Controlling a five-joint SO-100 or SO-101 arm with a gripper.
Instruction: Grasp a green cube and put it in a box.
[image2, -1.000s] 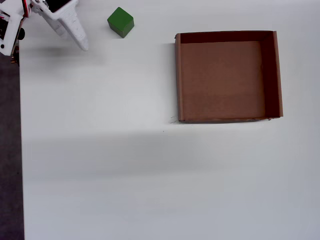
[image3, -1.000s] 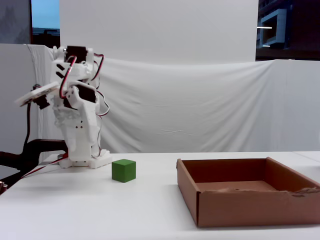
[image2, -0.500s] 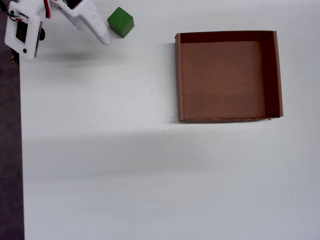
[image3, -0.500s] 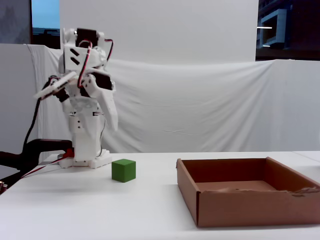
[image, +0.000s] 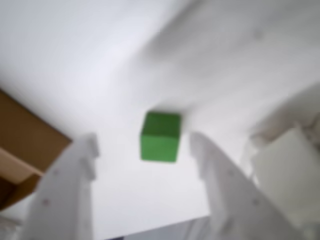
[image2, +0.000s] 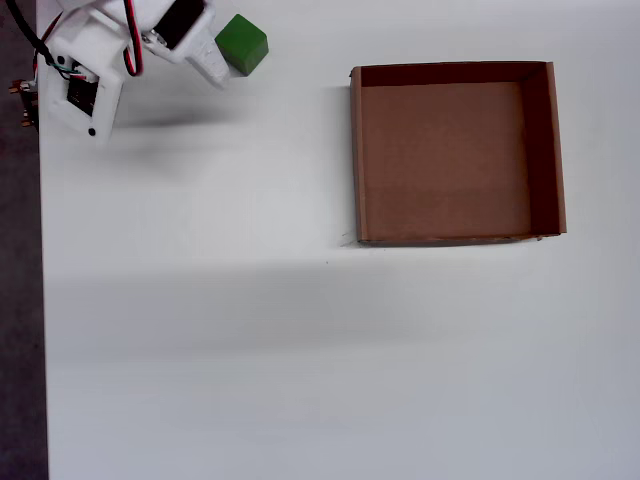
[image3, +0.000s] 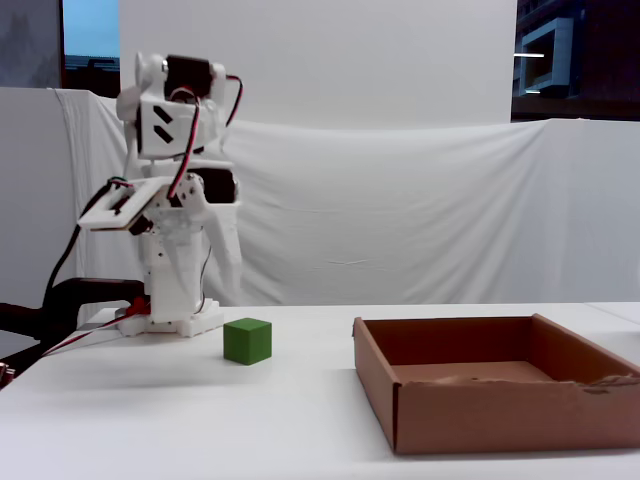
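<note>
Wrist view shows your gripper with its two white fingers spread wide and empty, the green cube framed in the gap just beyond the tips, so the approach looks lined up for a straight descent. Seen from the fixed view, the cube sits on the white table, below the raised fingers and well apart from the box, which waits empty with its low walls leaving you an easy drop from above.

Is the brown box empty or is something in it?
Empty. The overhead view shows only bare floor inside the box; the green cube sits outside on the table.
</note>
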